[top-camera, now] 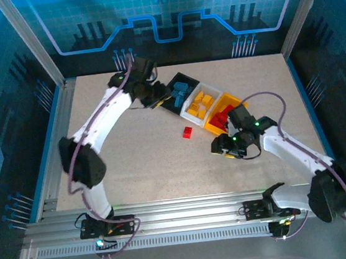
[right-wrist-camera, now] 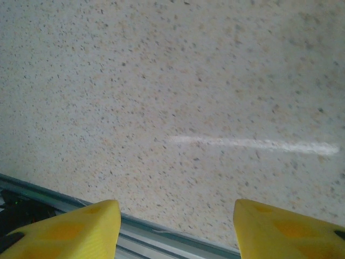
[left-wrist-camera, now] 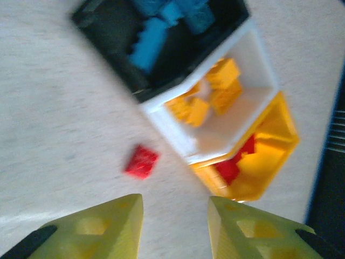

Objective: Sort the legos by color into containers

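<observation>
The speckled worktop point(top-camera: 146, 164) ends at its near edge in a band of metal rails point(top-camera: 189, 218) that carries both arm bases. A blue-trimmed frame point(top-camera: 49, 150) closes its left and right sides. Most of the surface lies bare. The left part and the near middle are open, with the left arm arching over the left part toward the far side. The right arm lies across the near-right corner.

The left tool point(top-camera: 157, 97) hovers at the far-left end of the row of bins. In its wrist view its yellow fingers point(left-wrist-camera: 108, 226) stand a modest gap apart with nothing between them. The right tool point(top-camera: 225, 145) is just beside the near-right end of the row. Its fingers point(right-wrist-camera: 70, 229) are spread wide and empty over bare worktop, with a rail showing at the lower edge of that view.

The three bins stand joined in a slanted row at the far middle of the worktop, running from far-left to near-right. The black bin point(left-wrist-camera: 102, 24) holds blue bricks point(left-wrist-camera: 148, 46), and the white bin point(left-wrist-camera: 172, 132) in the middle holds yellow-orange bricks point(left-wrist-camera: 223, 73). The yellow-orange bin point(left-wrist-camera: 280, 135) holds red bricks point(left-wrist-camera: 229, 170). One loose red brick point(left-wrist-camera: 142, 161) lies flat on the worktop near the white bin's near side, not touching it, between the two tools.
</observation>
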`<state>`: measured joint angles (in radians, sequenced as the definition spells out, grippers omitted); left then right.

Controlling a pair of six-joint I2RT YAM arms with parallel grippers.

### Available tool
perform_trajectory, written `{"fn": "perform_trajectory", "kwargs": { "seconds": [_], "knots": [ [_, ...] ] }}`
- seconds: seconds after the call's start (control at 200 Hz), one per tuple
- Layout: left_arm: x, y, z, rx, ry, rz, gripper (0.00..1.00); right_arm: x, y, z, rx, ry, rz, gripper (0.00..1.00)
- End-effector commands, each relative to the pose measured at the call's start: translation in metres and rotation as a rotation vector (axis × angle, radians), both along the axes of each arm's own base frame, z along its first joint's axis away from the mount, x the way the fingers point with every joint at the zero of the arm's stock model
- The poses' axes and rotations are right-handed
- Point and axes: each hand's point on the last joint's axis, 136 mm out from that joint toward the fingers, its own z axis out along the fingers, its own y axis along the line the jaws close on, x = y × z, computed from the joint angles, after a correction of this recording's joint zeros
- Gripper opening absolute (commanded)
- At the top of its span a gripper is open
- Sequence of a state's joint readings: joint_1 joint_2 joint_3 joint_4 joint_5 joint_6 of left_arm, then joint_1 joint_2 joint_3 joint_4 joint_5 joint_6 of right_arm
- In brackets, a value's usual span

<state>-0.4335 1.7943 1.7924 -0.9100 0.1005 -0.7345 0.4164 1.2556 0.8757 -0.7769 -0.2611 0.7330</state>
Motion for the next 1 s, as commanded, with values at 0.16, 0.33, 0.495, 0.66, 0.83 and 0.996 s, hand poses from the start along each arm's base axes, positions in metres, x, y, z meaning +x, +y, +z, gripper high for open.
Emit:
{"fn": "perform_trajectory", "kwargs": {
  "seconds": [0.16, 0.33, 0.495, 0.66, 0.83, 0.996],
  "knots": [
    [-0.111, 0.077, -0.061, 0.232, 0.109, -0.020, 0.42, 0.048, 0.043, 0.005, -0.130, -0.008, 0.105, 0.61],
    [-0.154, 0.095, -0.082, 0.189, 0.147, 0.063, 0.46, 0.071, 0.071, -0.004, -0.201, 0.018, 0.146, 0.64],
    [-0.177, 0.102, -0.091, 0.145, 0.159, 0.102, 0.54, 0.092, 0.088, -0.014, -0.257, 0.021, 0.156, 0.68],
    [-0.189, 0.108, -0.094, 0.121, 0.168, 0.129, 0.70, 0.111, 0.094, -0.024, -0.295, 0.023, 0.129, 0.73],
    [-0.195, 0.111, -0.094, 0.097, 0.177, 0.155, 0.94, 0.124, 0.093, -0.035, -0.340, 0.032, 0.085, 0.77],
    [-0.196, 0.111, -0.094, 0.087, 0.181, 0.154, 0.99, 0.134, 0.094, -0.049, -0.367, 0.045, 0.035, 0.78]
  ]
}}
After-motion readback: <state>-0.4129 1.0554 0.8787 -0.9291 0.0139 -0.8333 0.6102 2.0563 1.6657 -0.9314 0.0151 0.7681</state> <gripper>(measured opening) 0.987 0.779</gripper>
